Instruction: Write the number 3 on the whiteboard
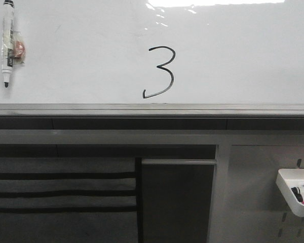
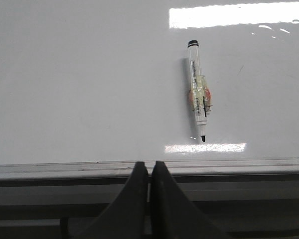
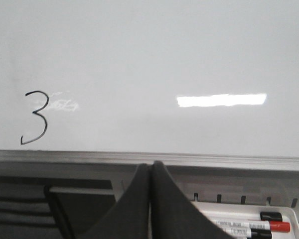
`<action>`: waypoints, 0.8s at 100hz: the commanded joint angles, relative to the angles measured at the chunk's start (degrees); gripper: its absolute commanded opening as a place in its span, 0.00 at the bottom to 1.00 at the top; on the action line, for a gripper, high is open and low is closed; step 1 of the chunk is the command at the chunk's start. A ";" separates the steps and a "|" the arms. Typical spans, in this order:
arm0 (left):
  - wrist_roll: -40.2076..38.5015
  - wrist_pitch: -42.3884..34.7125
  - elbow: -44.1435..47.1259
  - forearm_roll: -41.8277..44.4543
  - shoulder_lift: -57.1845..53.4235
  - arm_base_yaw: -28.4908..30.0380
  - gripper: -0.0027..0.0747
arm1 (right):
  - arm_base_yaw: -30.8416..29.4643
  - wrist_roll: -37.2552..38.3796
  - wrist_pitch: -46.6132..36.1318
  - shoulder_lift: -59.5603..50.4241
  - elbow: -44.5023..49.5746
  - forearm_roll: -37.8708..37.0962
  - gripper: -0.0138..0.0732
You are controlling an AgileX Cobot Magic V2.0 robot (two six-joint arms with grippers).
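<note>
Front view shows me the 3 (image 1: 159, 72) finished low on the whiteboard (image 1: 233, 50), above its ledge. Both arms' fingers (image 2: 149, 169) (image 3: 150, 169) are pressed together, empty; marker (image 1: 8, 43) hangs at left. Nothing left, I judge.

Black number 3 (image 3: 35, 117) at nine o'clock on whiteboard (image 3: 189, 55), right tool (image 3: 150, 172) closed at six, marker tray (image 3: 289, 219) at five.

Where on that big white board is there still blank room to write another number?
The glossy white whiteboard is bare to the right of the hand-drawn black number 3, down to the grey metal ledge. A narrower blank strip lies between the 3 and the white marker pen stuck at the far left. The marker's corner is the only crowded spot.
</note>
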 commanded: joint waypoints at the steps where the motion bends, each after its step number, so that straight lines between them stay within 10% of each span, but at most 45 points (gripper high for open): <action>1: -0.54 -4.89 0.12 0.00 -1.64 0.24 0.01 | -0.41 -0.13 -15.33 -3.46 6.83 0.59 0.08; 48: -0.54 -4.89 0.12 0.00 -1.64 0.24 0.01 | -0.41 2.34 -25.68 -8.03 20.10 1.90 0.08; 63: -0.54 -4.89 0.12 0.00 -1.64 0.24 0.01 | -0.41 16.56 -26.18 -8.14 20.10 -12.94 0.08; 80: -0.54 -4.89 0.12 0.00 -1.64 0.24 0.01 | -0.41 17.07 -27.20 -8.14 20.10 -13.56 0.08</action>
